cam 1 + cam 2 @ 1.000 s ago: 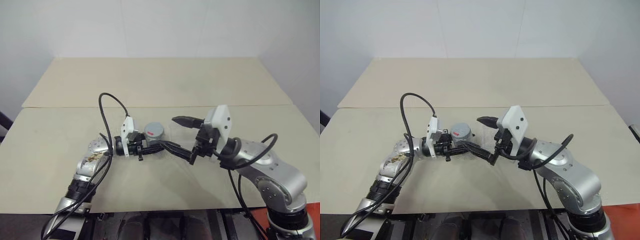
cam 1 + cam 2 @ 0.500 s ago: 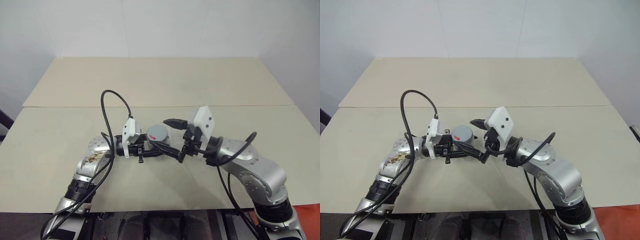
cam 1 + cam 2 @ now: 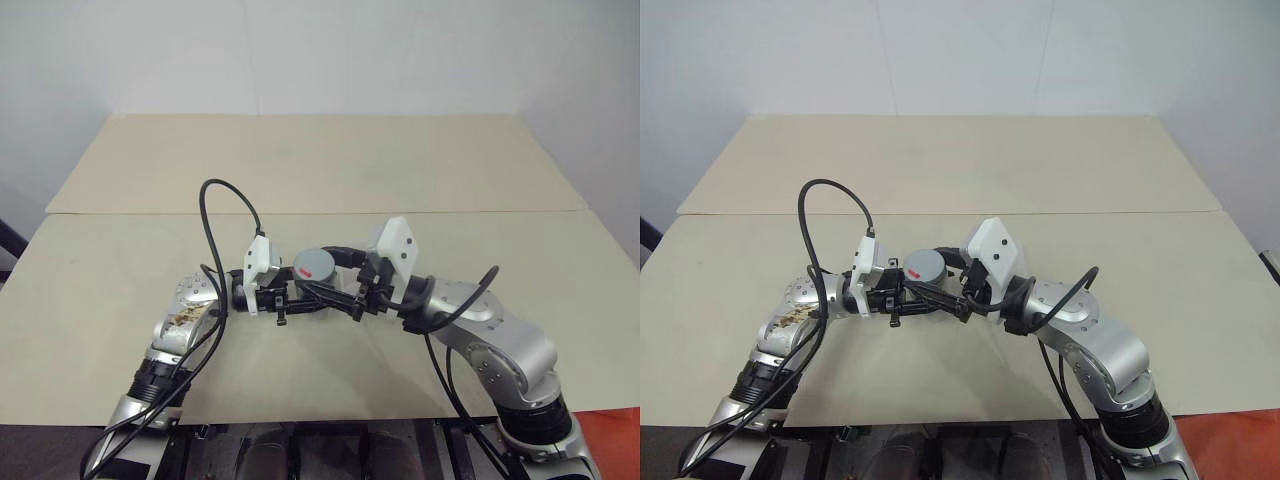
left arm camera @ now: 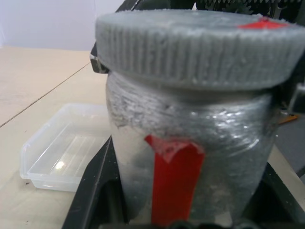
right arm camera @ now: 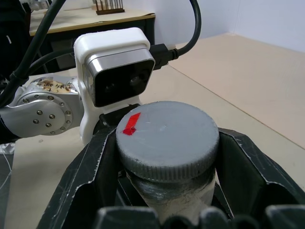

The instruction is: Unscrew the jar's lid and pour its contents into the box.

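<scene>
Lying beyond the jar [image 4: 190, 157], the box [image 4: 62, 148].

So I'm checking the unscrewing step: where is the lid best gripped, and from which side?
By its ribbed rim, fingers on opposite sides, coming level from the side away from the left gripper. The lid overhangs the upright jar, leaving that rim exposed.

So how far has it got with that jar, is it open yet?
Not open yet. Done: the left tool holds the jar up off the table. In hand: the right tool is clamped around the grey lid, which sits fully on. Left: twisting it off and tipping the contents into the clear box, which looks empty.
</scene>
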Motion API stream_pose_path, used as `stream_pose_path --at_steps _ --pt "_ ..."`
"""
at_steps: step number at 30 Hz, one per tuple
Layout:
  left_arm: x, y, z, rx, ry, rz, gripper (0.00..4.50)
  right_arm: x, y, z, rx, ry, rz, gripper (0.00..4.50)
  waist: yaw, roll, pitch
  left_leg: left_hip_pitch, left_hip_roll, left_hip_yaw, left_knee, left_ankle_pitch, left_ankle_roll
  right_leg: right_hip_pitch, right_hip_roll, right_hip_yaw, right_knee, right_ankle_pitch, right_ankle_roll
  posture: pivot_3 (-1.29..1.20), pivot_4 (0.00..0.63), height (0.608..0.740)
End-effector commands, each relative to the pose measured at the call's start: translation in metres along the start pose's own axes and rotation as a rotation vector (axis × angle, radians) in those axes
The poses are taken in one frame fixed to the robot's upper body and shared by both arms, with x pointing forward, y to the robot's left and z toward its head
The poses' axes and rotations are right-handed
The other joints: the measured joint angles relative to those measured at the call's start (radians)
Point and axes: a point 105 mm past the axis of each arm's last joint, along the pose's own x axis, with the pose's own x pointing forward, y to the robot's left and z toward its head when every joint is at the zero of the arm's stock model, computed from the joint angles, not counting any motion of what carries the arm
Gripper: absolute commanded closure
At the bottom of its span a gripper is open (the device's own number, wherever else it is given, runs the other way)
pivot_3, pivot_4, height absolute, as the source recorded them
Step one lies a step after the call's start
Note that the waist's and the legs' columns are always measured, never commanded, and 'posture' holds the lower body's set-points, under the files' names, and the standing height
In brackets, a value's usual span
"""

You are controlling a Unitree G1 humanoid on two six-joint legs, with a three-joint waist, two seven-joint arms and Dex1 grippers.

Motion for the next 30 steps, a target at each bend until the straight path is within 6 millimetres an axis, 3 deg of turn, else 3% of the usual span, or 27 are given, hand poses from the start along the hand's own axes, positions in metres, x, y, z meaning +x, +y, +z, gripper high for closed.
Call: stream_pose_path --at_steps 1,7,14,23,30 --pt "0.0 0.0 0.006 0.044 -0.01 -0.013 2.53 -0.004 -0.001 0.012 -0.068 -0.047 -0.023 1.7 -0.001 0.0 0.0 0.0 0.0 0.0 0.0 0.0 0.0 0.0 0.0 0.0 0.0 0.0 0.0 0.0 0.15 0.74" --pt "-0.002 -0.003 0.007 0.051 -0.008 -0.031 2.53 -0.008 0.001 0.012 -0.058 -0.055 0.015 1.7 0.0 0.0 0.0 0.0 0.0 0.0 0.0 0.0 0.0 0.0 0.0 0.0 0.0 0.0 0.0 0.0 0.15 0.74" --pt "-0.01 -0.018 0.015 0.073 -0.008 -0.124 2.53 -0.026 0.008 0.004 -0.072 -0.001 0.264 1.7 -0.001 0.0 0.0 0.0 0.0 0.0 0.0 0.0 0.0 0.0 0.0 0.0 -0.001 0.0 0.0 0.0 0.15 0.74" --pt "-0.007 -0.03 0.023 0.086 -0.014 -0.219 2.53 -0.029 0.001 0.004 -0.061 0.001 0.505 1.7 -0.001 0.0 0.0 0.0 0.001 0.0 0.001 0.0 0.0 0.0 0.001 0.001 0.0 0.0 0.0 0.0 0.15 0.74" --pt "-0.007 -0.031 0.023 0.085 -0.022 -0.217 2.53 -0.034 -0.013 0.003 -0.059 0.004 0.549 1.7 0.001 0.0 0.0 0.0 0.001 0.0 0.002 0.0 0.001 0.0 0.001 0.0 0.0 0.0 0.0 0.0 0.15 0.74"
